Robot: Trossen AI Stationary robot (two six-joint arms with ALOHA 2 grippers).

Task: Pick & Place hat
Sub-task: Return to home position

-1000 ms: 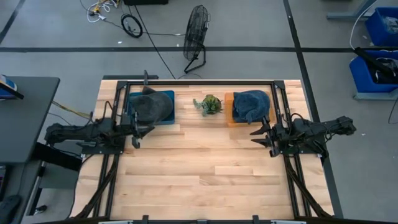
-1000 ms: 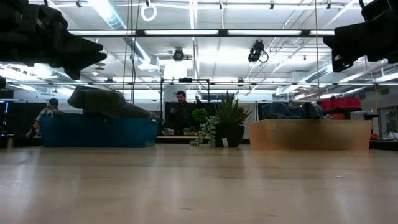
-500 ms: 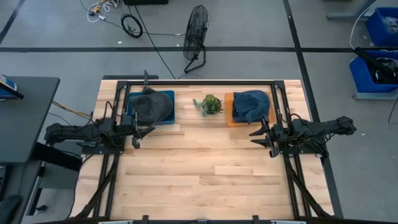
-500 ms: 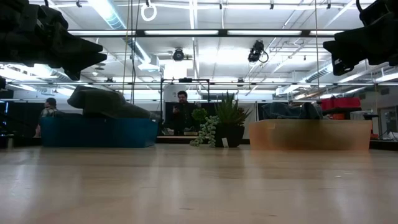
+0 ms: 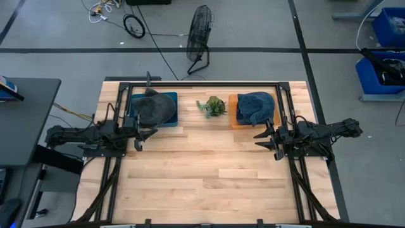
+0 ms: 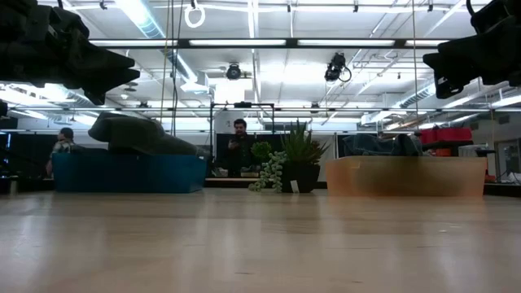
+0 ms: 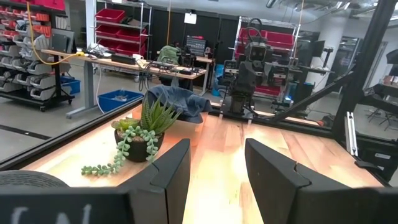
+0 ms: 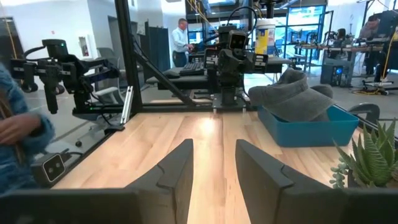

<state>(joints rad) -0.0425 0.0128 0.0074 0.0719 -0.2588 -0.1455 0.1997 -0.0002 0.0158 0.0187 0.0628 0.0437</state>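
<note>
Black cap (image 5: pixel 152 107) in blue bin (image 5: pixel 173 121) | blue cap (image 5: pixel 255 106) in orange bin (image 5: pixel 233 113) | left end effector (image 5: pixel 140 135) just off blue bin's near edge, right end effector (image 5: pixel 263 137) just off orange bin's, both spread, empty, above tabletop (image 5: pixel 202 164) | likely nothing left to grasp

We take this for a robotics lab or workshop rather than a home. Two dark robot arms (image 5: pixel 95 134) are fixed to a black frame (image 5: pixel 202 84) around a wooden table (image 5: pixel 202 190). The table stands on a grey concrete floor (image 5: pixel 63 38) marked with dark tape lines (image 5: pixel 76 49). Loose cables (image 5: pixel 134 25) and a floor fan (image 5: pixel 201 28) sit behind the table, with blue crates (image 5: pixel 387 28) off to one side. Across the room we see long ceiling strip lights (image 6: pixel 269 42), shelves of red bins (image 7: pixel 118 14) and workbenches (image 7: pixel 118 63) loaded with gear. There are also people (image 8: pixel 180 34) at what seem to be work stations, though that far part is dim.
</note>
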